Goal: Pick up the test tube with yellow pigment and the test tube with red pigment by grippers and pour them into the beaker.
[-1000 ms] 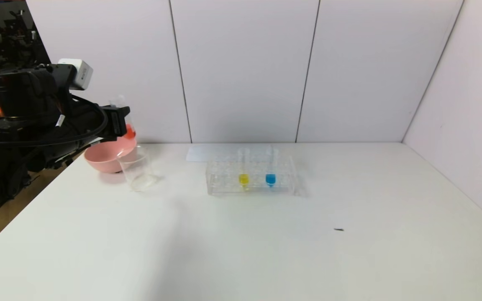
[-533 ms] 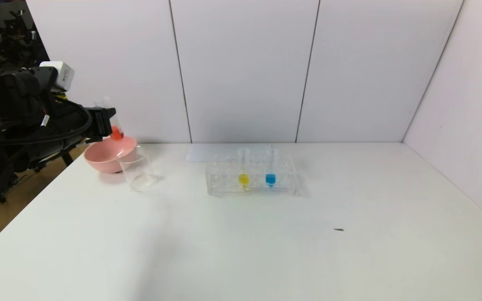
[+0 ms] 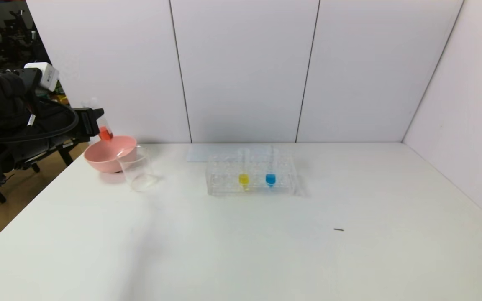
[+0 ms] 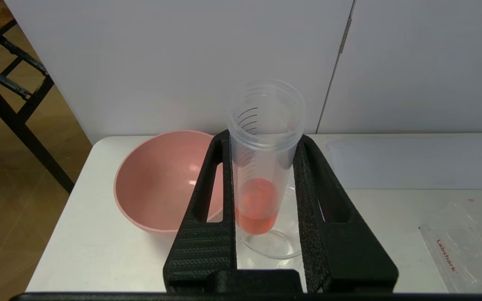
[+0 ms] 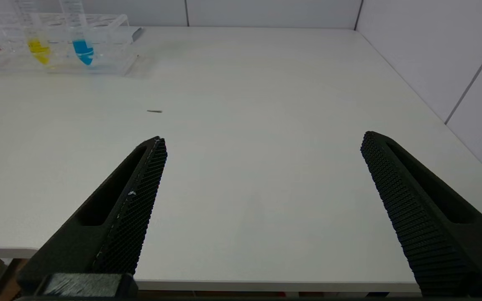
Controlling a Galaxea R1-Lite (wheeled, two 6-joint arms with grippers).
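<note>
left gripper (image 4: pixel 264 184) clamps red-pigment tube (image 3: pixel 104 130) above pink bowl (image 3: pixel 106 161) at table's far-left edge (beaker (image 3: pixel 137 169) just beside) | yellow-pigment tube (image 3: pixel 244 173) racked | right gripper (image 5: pixel 262 167) spread wide over bare near edge

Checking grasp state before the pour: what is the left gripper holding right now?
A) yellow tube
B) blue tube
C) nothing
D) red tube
D: the left gripper is shut on the test tube with red pigment, held upright above the pink bowl and the beaker; the yellow tube and blue tube stand in the rack.
</note>
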